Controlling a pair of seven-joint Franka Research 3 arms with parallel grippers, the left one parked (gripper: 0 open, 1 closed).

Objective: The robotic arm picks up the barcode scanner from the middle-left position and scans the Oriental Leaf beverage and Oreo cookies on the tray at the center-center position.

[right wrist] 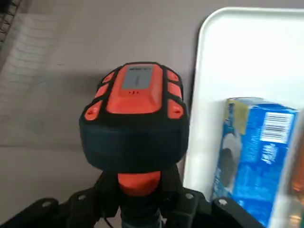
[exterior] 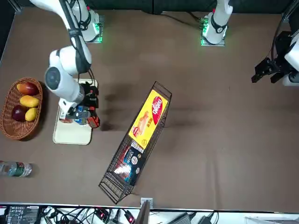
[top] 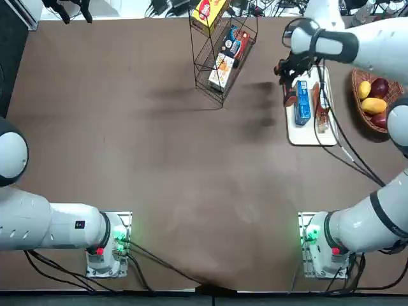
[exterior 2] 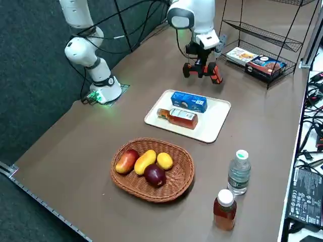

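The black barcode scanner (right wrist: 135,123) with its red-orange end (exterior 2: 215,75) is clamped in my right gripper (exterior 2: 201,61). It hangs over the table just off the white tray's (exterior 2: 216,126) edge, on the wire rack's side. The blue Oreo cookies packet (exterior 2: 189,101) and the Oriental Leaf beverage (exterior 2: 177,117) lie side by side on the tray. In the wrist view the scanner's head sits beside the tray (right wrist: 237,61), and the Oreo packet (right wrist: 259,156) shows a barcode on its end. In the top view the scanner (top: 290,95) is at the tray's (top: 306,137) left edge, next to the Oreo packet (top: 302,102).
A wicker basket (exterior 2: 179,184) with fruit stands near the tray. A water bottle (exterior 2: 238,171) and an orange-brown bottle (exterior 2: 224,209) stand by the table edge. A tilted wire rack (top: 223,51) with boxes stands at the back centre.
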